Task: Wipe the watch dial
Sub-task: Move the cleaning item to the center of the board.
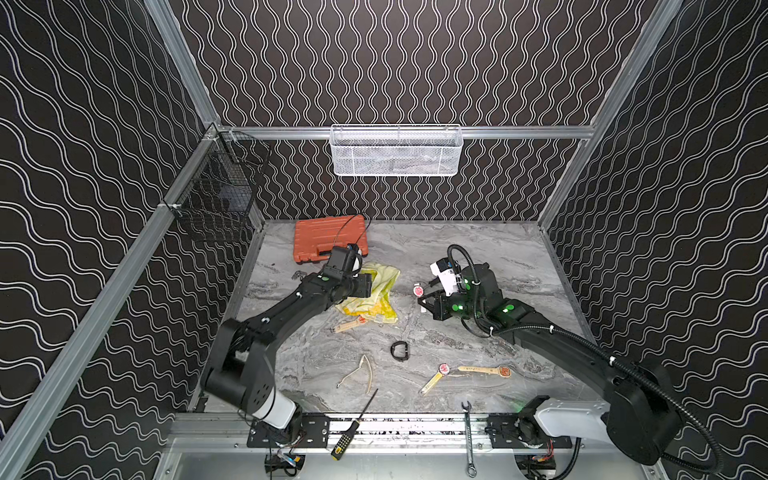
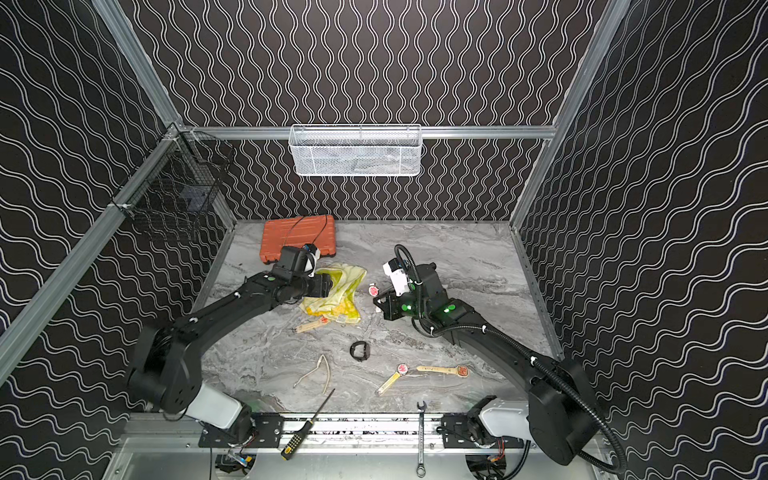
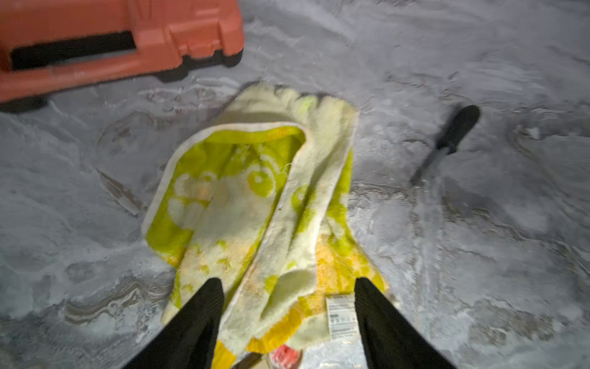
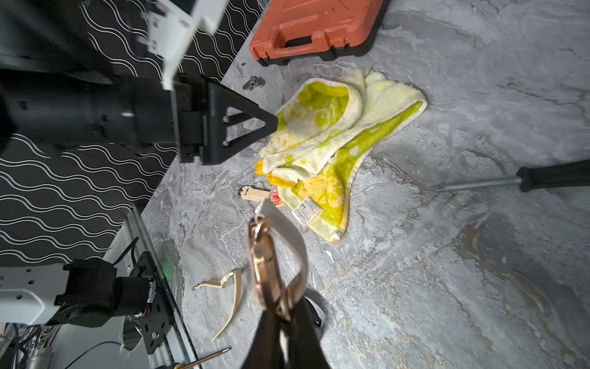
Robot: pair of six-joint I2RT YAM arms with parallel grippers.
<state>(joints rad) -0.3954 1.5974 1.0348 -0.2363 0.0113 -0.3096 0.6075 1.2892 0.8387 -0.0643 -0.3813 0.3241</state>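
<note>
1. Right gripper (image 4: 287, 314): its jaws are clenched on the watch (image 4: 267, 265). In the right wrist view you see the rose-gold case edge-on between the fingers, with the pale strap (image 4: 289, 233) looping beside it.
2. Watch, position: in both top views it sits at the right gripper's tip with its reddish dial (image 1: 418, 289) facing upward. It is to the right of the towel (image 1: 376, 293) and apart from it.
3. Left gripper (image 3: 289, 282): its jaws are released and grasp nothing. The two black fingers (image 3: 204, 316) stand wide apart with the towel's near hem between them. They do not touch the cloth.
4. Towel: yellow-green and crumpled, it lies on the marbled tabletop (image 1: 478, 241) between the two arms. A white label (image 3: 341, 316) is sewn at its hem.
5. Second watch (image 1: 350, 325): it lies flat on the tabletop, with its red dial tucked just under the towel's front edge.
6. Behind the towel, the orange tool case (image 1: 322, 239) rests against the back wall. A black-handled screwdriver (image 3: 453, 137) lies on the tabletop beside the towel.
7. Nearer the front lie a black band (image 1: 400, 350), a cream-strapped watch on its side and two more watches (image 1: 435, 376).
8. A yellow-handled screwdriver (image 1: 353, 428) and a spanner (image 1: 468, 436) both lie across the front rail.
</note>
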